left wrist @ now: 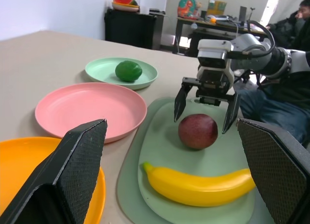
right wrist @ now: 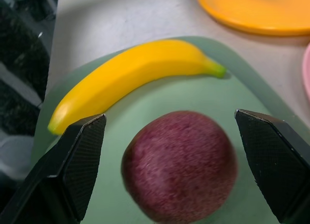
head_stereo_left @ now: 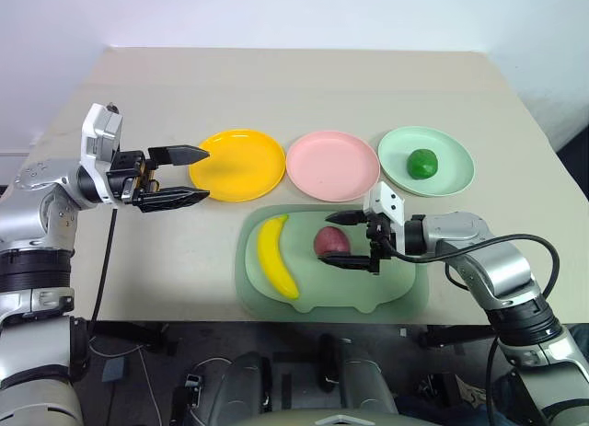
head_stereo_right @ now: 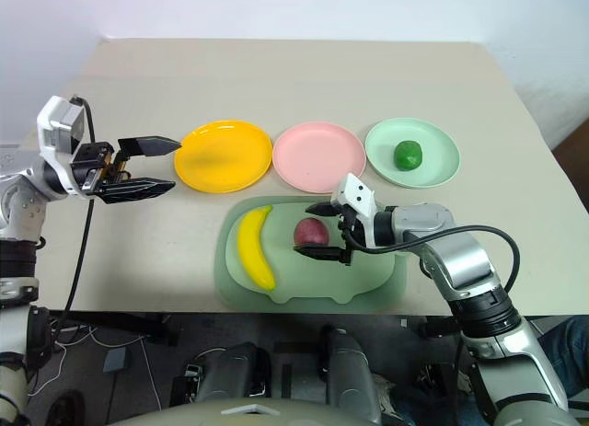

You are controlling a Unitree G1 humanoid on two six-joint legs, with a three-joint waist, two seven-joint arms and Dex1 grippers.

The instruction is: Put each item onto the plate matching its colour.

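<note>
Left eye view is showing the right gripper [head_stereo_left: 347, 239] sitting in the lower middle of the frame with its two black fingers spread wide on either side of the round dark red-purple toy fruit [head_stereo_left: 330, 241], one finger above it in the picture and one below. The fruit is lying on the pale green pig-shaped mat [head_stereo_left: 405, 288], and the fingers are not yet touching it, so I judge the arm is lining up to pick it for the round shallow pink plastic plate [head_stereo_left: 332, 164], which is waiting just above the mat at centre frame.

The curved yellow toy banana [head_stereo_left: 275, 255] is lying on the same mat, left of the red fruit, untouched; its match, the round orange-yellow plastic plate [head_stereo_left: 237, 164], is sitting upper left of the mat. The left gripper [head_stereo_left: 190, 175] is hovering at the left of the frame beside that plate with its fingers wide and carrying nothing, probably parked out of the way. The round dark green lime-like fruit [head_stereo_left: 422, 164] is already resting on the round pale mint green plate [head_stereo_left: 428, 160] at upper right, so that pairing looks done. All of this is sitting on the beige desk [head_stereo_left: 294, 86].

The red fruit's lower edge is partly hidden behind the gripper here, and the right wrist view is cutting off its lower edge.
</note>
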